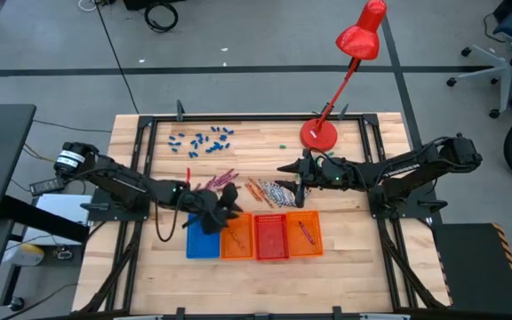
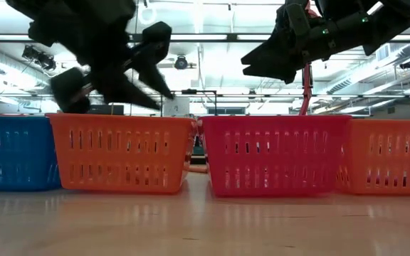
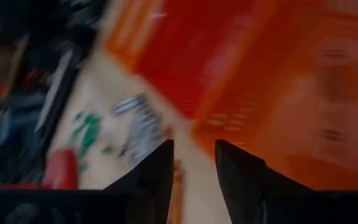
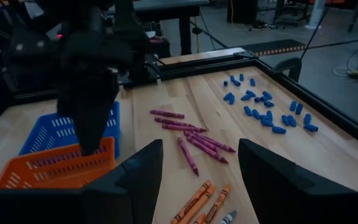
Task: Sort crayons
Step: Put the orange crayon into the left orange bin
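Observation:
Loose crayons lie on the wooden table: magenta ones (image 1: 216, 180) (image 4: 188, 140), orange ones (image 1: 259, 188) and silvery ones (image 1: 283, 193). Four small trays stand in a row at the near side: blue (image 1: 203, 242), orange (image 1: 236, 238), red (image 1: 271, 236) and orange (image 1: 305, 234). My left gripper (image 1: 229, 201) (image 3: 194, 168) hangs open above the far rim of the left orange tray, with nothing between its fingers. My right gripper (image 1: 290, 171) (image 4: 201, 180) hovers open above the table just beyond the silvery crayons, holding nothing.
Stubby blue bits (image 1: 204, 140) (image 4: 266, 109) are scattered at the far left of the table, with green bits farther right. A red desk lamp (image 1: 318, 133) stands at the far edge, close behind my right gripper. A black frame rims the table.

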Motion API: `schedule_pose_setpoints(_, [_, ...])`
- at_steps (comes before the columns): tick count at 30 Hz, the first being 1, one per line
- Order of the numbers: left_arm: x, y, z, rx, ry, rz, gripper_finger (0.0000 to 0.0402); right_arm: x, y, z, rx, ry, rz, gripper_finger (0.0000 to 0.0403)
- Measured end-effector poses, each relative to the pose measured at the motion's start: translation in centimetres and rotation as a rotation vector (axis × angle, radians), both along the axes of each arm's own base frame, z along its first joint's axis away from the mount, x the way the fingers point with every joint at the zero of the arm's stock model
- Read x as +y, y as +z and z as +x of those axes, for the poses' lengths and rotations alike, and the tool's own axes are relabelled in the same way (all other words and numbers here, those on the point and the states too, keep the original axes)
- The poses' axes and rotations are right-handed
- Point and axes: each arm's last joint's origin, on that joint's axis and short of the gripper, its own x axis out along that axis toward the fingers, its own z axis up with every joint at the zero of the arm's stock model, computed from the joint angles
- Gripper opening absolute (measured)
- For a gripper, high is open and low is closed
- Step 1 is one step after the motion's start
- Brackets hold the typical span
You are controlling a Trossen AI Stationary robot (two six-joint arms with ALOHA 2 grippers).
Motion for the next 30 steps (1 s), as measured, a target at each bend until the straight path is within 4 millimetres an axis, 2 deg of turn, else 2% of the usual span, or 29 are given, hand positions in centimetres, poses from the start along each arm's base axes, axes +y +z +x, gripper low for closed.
schedule_pose_setpoints(6, [1.7,0.5,0.5,-0.082,0.236,-0.083,0.0117,0.0,0.0,0.0,0.0,-0.001,-0.002,0.0213])
schedule_pose_setpoints(13, [6.6,-0.6,0.0,-0.006,0.617,-0.331,0.0116,0.0,0.0,0.0,0.0,-0.001,-0.002,0.0213])
schedule_pose_setpoints(15, [8.0,-0.8,-0.2,0.01,0.678,-0.43,0.0116,0.0,0.0,0.0,0.0,-0.002,-0.002,0.0213])
schedule_pose_setpoints(18, [8.7,-0.8,-0.2,0.033,0.644,-0.564,0.0116,0.0,0.0,0.0,0.0,-0.002,-0.002,0.0213])
schedule_pose_setpoints(22, [8.6,0.2,0.5,0.017,0.591,-0.584,0.0116,-0.1,0.1,0.0,-0.014,-0.006,-0.003,0.0213])
schedule_pose_setpoints(27, [9.1,1.9,3.1,-0.016,0.556,-0.54,0.0116,-0.1,0.3,0.1,-0.029,-0.011,-0.005,0.0213])
schedule_pose_setpoints(30, [9.6,1.7,4.9,0.032,0.536,-0.495,0.0116,-0.1,0.2,0.1,-0.025,-0.011,-0.005,0.0213])
